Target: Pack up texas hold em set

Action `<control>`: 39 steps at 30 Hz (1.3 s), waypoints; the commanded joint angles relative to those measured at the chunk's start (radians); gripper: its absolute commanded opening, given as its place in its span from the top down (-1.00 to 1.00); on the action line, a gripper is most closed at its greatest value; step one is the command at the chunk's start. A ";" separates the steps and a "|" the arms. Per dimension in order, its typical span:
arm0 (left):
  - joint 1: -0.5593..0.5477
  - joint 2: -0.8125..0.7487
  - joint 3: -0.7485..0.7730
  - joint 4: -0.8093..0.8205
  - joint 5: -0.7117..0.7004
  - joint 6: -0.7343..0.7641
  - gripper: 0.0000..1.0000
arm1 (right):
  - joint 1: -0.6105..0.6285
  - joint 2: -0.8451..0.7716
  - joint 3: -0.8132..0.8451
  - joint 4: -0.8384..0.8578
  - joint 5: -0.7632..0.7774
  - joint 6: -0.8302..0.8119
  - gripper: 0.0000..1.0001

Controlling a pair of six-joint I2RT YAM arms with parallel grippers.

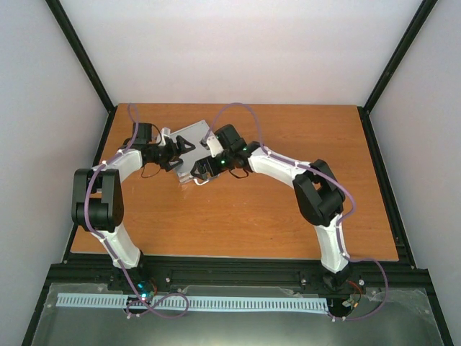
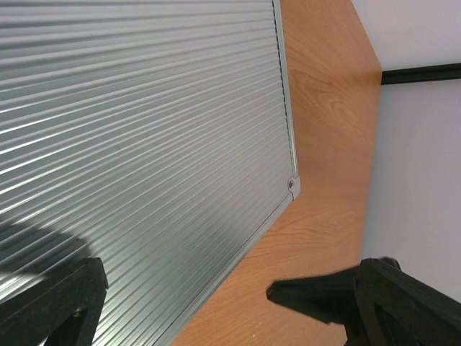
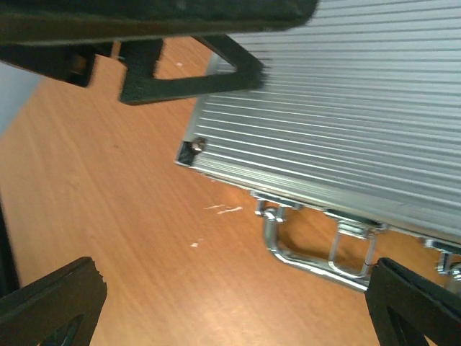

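The closed case [image 1: 191, 135] is lying slantwise on the worktop [image 1: 288, 216], its handle [image 3: 317, 256] facing the right gripper [image 1: 202, 171]. That gripper and the left gripper [image 1: 175, 151] are both gaping wide, empty.

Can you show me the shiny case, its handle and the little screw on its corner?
case [image 1: 193, 134]: top view, on its ribbed lid.
handle [image 3: 306, 261]: right wrist view, on its long bar.
screw [image 2: 291, 184]: left wrist view, on its head.
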 commanded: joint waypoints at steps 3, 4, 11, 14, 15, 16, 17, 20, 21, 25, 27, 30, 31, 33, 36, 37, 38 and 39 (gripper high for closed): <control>0.009 0.040 -0.034 -0.110 -0.084 -0.007 -0.96 | 0.001 0.097 0.084 -0.165 0.068 -0.181 -1.00; 0.008 0.040 -0.034 -0.111 -0.085 -0.007 -0.95 | 0.001 0.104 0.088 -0.168 0.063 -0.186 -1.00; 0.009 0.056 -0.024 -0.116 -0.086 -0.004 -0.95 | 0.001 0.150 0.094 -0.148 0.045 -0.189 -1.00; 0.009 0.059 -0.020 -0.120 -0.089 0.001 -0.95 | 0.001 0.169 0.097 -0.120 0.046 -0.197 -1.00; 0.008 0.061 -0.018 -0.122 -0.089 0.004 -0.95 | 0.001 0.176 0.096 -0.110 0.049 -0.201 -1.00; 0.008 0.062 -0.016 -0.126 -0.088 0.006 -0.95 | 0.000 0.184 0.097 -0.101 0.055 -0.206 -1.00; 0.009 0.064 -0.016 -0.127 -0.088 0.008 -0.95 | 0.001 0.188 0.096 -0.095 0.064 -0.211 -1.00; 0.008 0.070 -0.016 -0.128 -0.091 0.011 -0.95 | 0.001 0.195 0.104 -0.093 0.077 -0.228 -1.00; 0.009 0.071 -0.016 -0.128 -0.090 0.011 -0.95 | 0.001 0.195 0.105 -0.094 0.076 -0.232 -1.00; 0.008 0.082 -0.016 -0.124 -0.089 0.012 -0.95 | 0.001 0.205 0.111 -0.088 0.074 -0.231 -1.00; 0.008 0.087 -0.015 -0.123 -0.088 0.012 -0.95 | 0.001 0.220 0.104 -0.066 0.072 -0.226 -1.00; 0.008 0.090 -0.014 -0.127 -0.089 0.015 -0.95 | 0.001 0.246 0.084 -0.017 0.039 -0.233 -1.00; 0.008 0.092 -0.014 -0.128 -0.089 0.017 -0.95 | 0.000 0.255 0.082 -0.005 0.022 -0.241 -1.00; 0.008 0.093 -0.015 -0.130 -0.089 0.018 -0.95 | -0.010 0.262 0.065 0.035 -0.039 -0.248 -1.00; 0.009 0.094 -0.020 -0.129 -0.088 0.019 -0.95 | -0.041 0.279 0.058 0.054 -0.165 -0.250 -1.00; 0.009 0.092 -0.021 -0.129 -0.087 0.019 -0.95 | -0.055 0.279 0.057 0.053 -0.212 -0.250 -1.00; 0.008 0.091 -0.023 -0.128 -0.086 0.019 -0.95 | -0.073 0.278 0.050 0.055 -0.266 -0.250 -1.00; 0.008 0.089 -0.025 -0.126 -0.087 0.020 -0.95 | -0.092 0.277 0.047 0.054 -0.327 -0.255 -1.00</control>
